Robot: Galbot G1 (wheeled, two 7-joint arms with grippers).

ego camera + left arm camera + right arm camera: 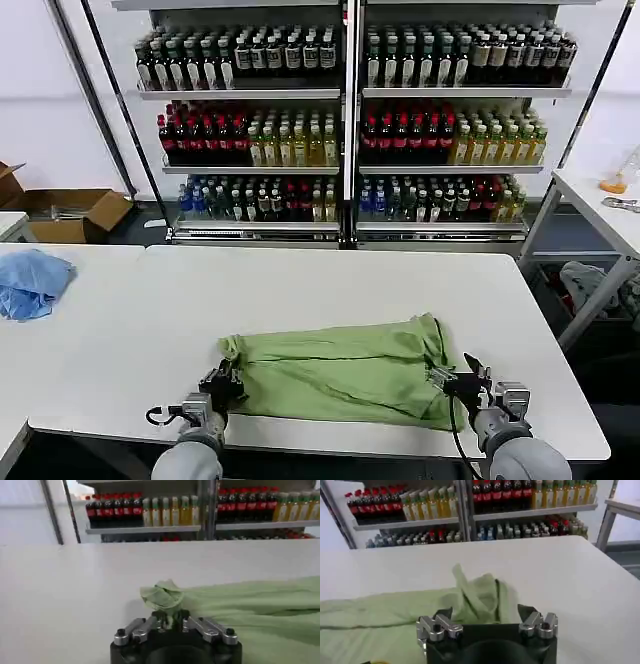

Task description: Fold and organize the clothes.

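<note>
The clothes are one light sage-green T-shirt (340, 368), lying folded into a wide band near the front edge of the white table (330, 285). My left gripper (222, 385) is at the shirt's left end, shut on a bunched corner of the fabric (162, 596); in the left wrist view the left gripper (169, 616) pinches the cloth between its fingers. My right gripper (455, 378) is at the shirt's right end. In the right wrist view the right gripper (484, 614) stands open, its fingers (442, 616) wide apart, with the shirt (395, 615) just ahead of them.
A crumpled blue cloth (30, 280) lies on the adjoining table at the left. Shelves of bottled drinks (345, 130) stand behind the table. A cardboard box (75, 212) sits on the floor at the back left, and another table (600, 215) stands at the right.
</note>
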